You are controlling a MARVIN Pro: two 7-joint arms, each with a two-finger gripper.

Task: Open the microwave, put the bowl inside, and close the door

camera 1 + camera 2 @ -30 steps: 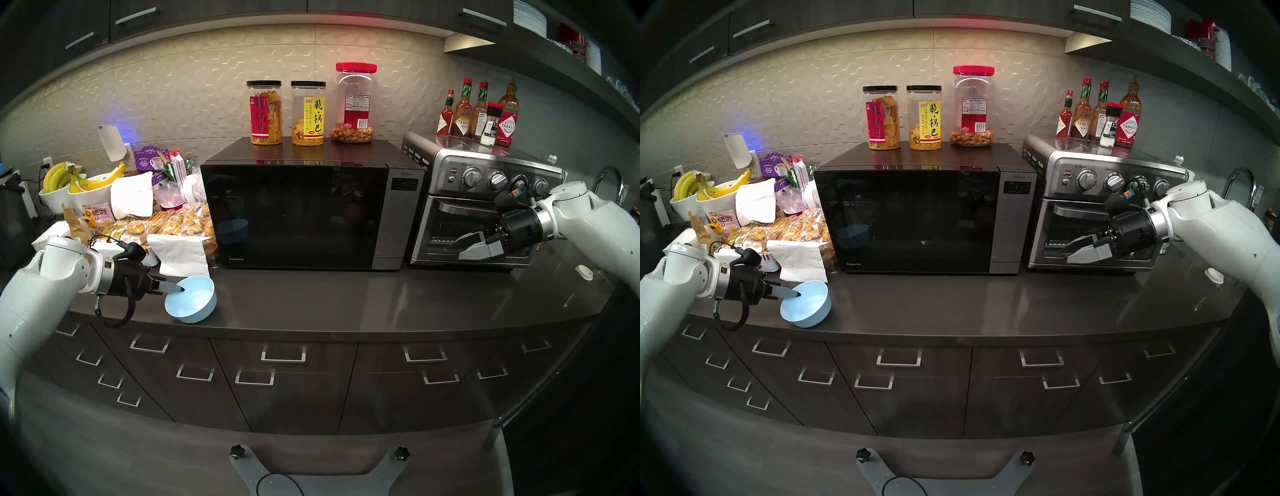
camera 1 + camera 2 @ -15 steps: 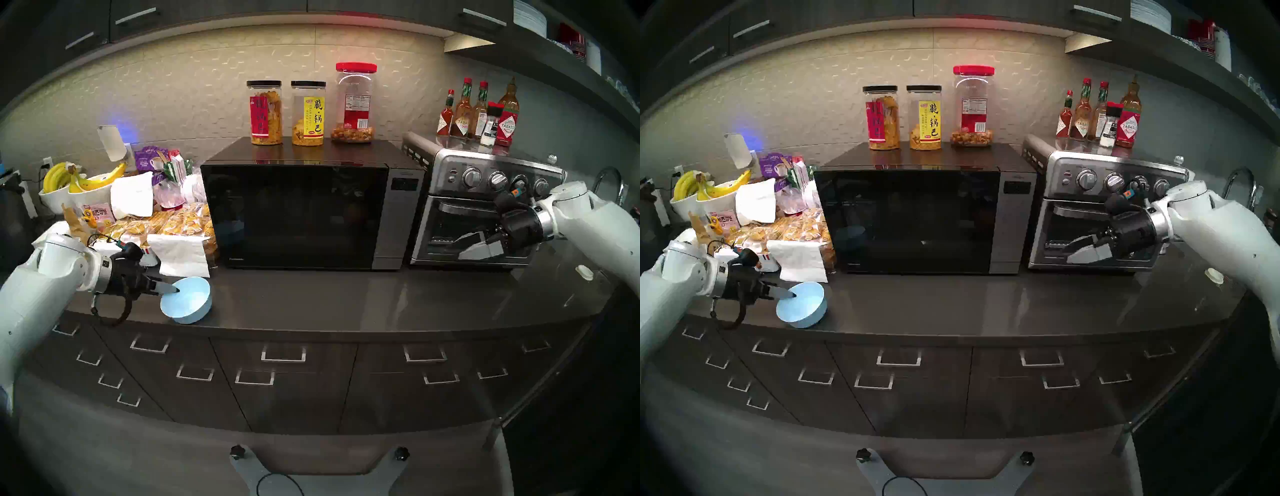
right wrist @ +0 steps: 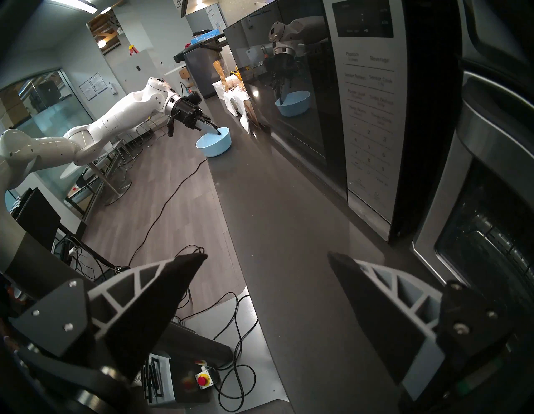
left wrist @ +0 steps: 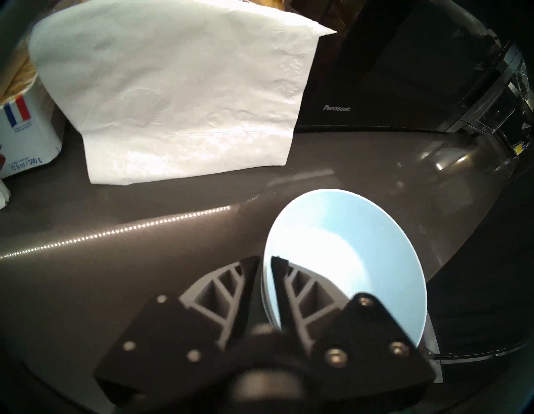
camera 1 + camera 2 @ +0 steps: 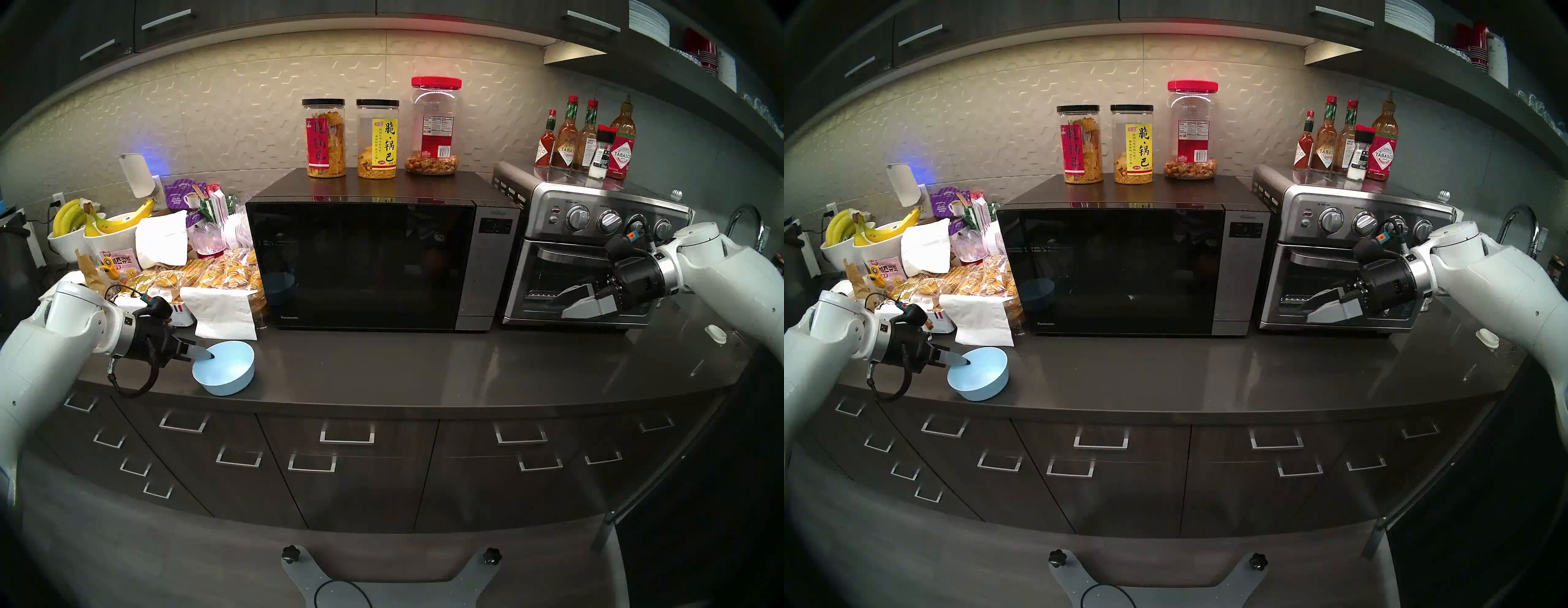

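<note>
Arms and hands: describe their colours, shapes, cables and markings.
Both arms are glossy white, rounded shells ending in silver wrist rings and black housings. The left hand and right hand have grey trussed wedge fingers with black pads. Black cables loop at each wrist, near small orange-and-teal tags.

Open stretch of surface (image 5: pixel 424 365) along the closed door (image 5: pixel 360 263), from the bowl (image 5: pixel 225 369) across to the toaster oven (image 5: pixel 594 254). Crowded at the left: napkin (image 5: pixel 220 312) and snack bags (image 5: pixel 220 276) pressed close beside the microwave (image 5: pixel 382 254). Jars (image 5: pixel 377 138) filling its top. Small white cap (image 5: pixel 716 333) lying far right.
</note>
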